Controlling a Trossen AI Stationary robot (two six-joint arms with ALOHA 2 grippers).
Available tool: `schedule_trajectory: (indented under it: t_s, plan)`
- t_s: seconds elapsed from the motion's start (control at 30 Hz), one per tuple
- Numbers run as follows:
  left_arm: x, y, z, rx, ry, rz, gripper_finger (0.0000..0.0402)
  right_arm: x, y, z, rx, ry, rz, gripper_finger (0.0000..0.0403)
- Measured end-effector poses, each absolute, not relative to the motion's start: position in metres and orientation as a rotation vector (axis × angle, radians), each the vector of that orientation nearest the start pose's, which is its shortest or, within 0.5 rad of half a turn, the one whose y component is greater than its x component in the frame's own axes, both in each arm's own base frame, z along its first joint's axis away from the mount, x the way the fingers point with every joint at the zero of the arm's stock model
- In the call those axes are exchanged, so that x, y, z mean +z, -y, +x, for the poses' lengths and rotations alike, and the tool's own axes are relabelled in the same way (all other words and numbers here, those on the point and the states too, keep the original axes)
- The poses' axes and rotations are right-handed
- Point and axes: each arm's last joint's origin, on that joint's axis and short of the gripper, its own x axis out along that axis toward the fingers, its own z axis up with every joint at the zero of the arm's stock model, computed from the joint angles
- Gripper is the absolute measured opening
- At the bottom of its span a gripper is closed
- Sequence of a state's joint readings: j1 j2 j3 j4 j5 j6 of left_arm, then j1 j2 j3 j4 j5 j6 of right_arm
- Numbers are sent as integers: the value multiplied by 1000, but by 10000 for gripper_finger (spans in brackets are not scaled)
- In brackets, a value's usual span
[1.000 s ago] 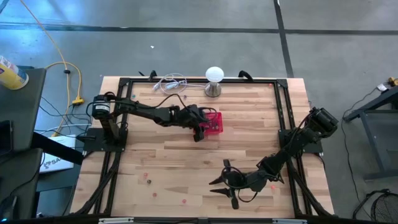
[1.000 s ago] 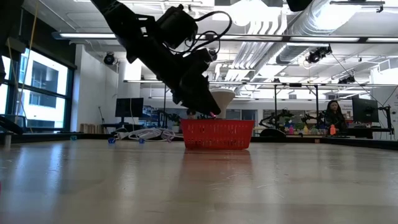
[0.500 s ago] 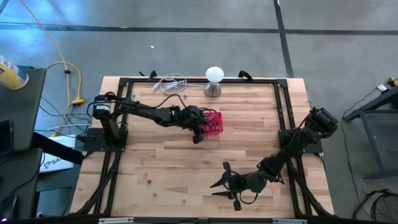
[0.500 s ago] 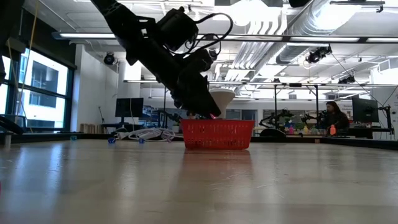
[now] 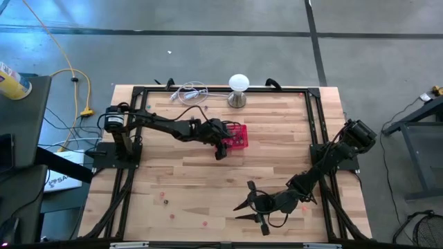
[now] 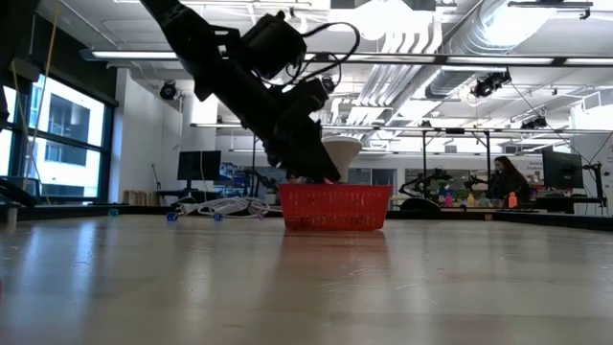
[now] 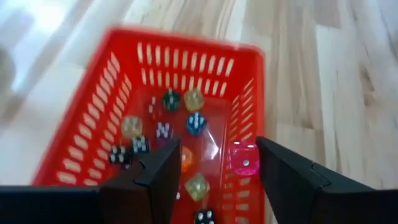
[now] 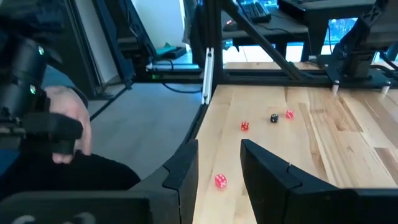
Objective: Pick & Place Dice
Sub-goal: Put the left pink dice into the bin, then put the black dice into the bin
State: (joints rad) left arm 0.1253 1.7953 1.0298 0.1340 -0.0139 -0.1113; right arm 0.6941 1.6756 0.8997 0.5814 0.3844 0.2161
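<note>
The red mesh basket (image 5: 239,136) stands on its bottom on the table, a little behind the middle. Several small dice (image 7: 163,130) of mixed colours lie in it. My left gripper (image 7: 217,168) hovers open just above the basket's rim (image 6: 321,177), slanting down. A pink die (image 7: 244,158) shows between its fingers by the basket's wall, clinging to the tip of the right-hand finger. My right gripper (image 5: 242,203) stands open above the table near its front edge, with nothing between its fingers (image 8: 217,168). Loose dice (image 8: 220,180) lie on the wood ahead of it.
More loose dice (image 5: 165,201) lie scattered on the front left of the table. A white ball lamp (image 5: 238,90) on a metal base and a white cable (image 5: 190,91) sit at the far edge. A black frame (image 5: 315,138) rims the table. A person (image 6: 506,180) sits in the room behind.
My right gripper has rolled a little at the wrist while staying where it was. My left gripper has stayed open over the basket.
</note>
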Motion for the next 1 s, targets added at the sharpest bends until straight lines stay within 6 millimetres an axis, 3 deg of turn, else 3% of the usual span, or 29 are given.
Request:
schedule_trajectory:
  t_s: [0.43, 0.57, 0.7, 0.83, 1.0]
  plan:
    - [184, -43, 374, 163, -570, -100, 194, 224, -221, 282, 291, -160, 183, 110]
    - [201, -36, 369, 137, -544, -60, 194, 225, -221, 282, 292, -154, 186, 110]
    - [241, -20, 346, 63, -521, -30, 194, 225, -222, 282, 317, -160, 187, 110]
    - [278, 0, 306, -89, -575, -73, 194, 224, -224, 281, 389, -175, 171, 110]
    - [302, 30, 254, -189, -725, -271, 194, 219, -224, 280, 426, -221, 150, 110]
